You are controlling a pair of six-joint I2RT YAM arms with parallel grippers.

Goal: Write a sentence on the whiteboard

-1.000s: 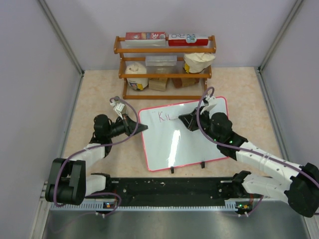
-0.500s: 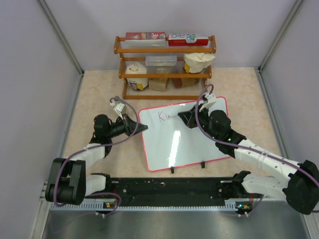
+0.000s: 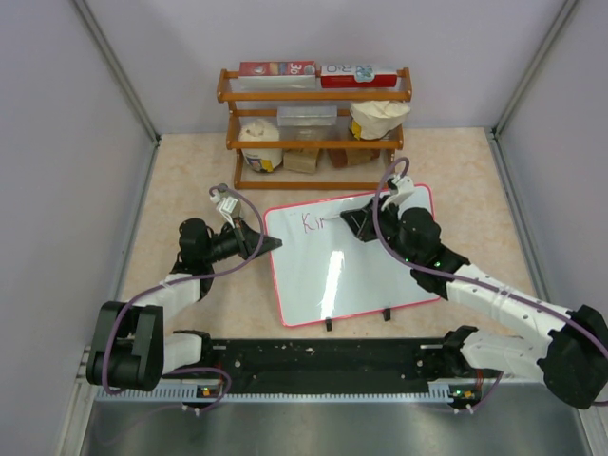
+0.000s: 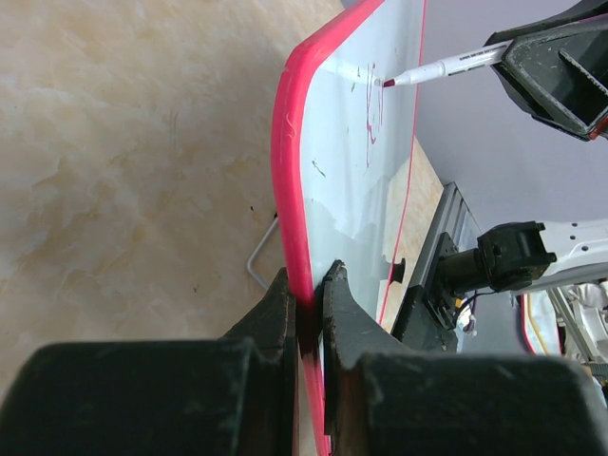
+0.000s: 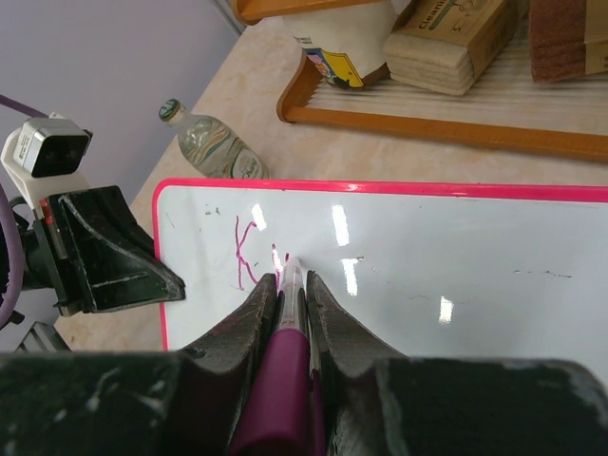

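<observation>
The whiteboard, white with a red-pink frame, lies tilted on the table. My left gripper is shut on its left edge; in the left wrist view the fingers pinch the frame. My right gripper is shut on a magenta-capped marker, whose tip touches the board near its top left. The sentence stands as a pink "K" and a short stroke or two beside the tip. The marker also shows in the left wrist view, slanting down to the letters.
A wooden rack with boxes, jars and bags stands at the back. A small glass bottle stands on the table beyond the board's top left corner. Grey walls close both sides. A black rail runs along the near edge.
My right gripper has shifted slightly right and back along the top line with the marker, adding pink strokes after the "K". The left gripper and the board have stayed put.
</observation>
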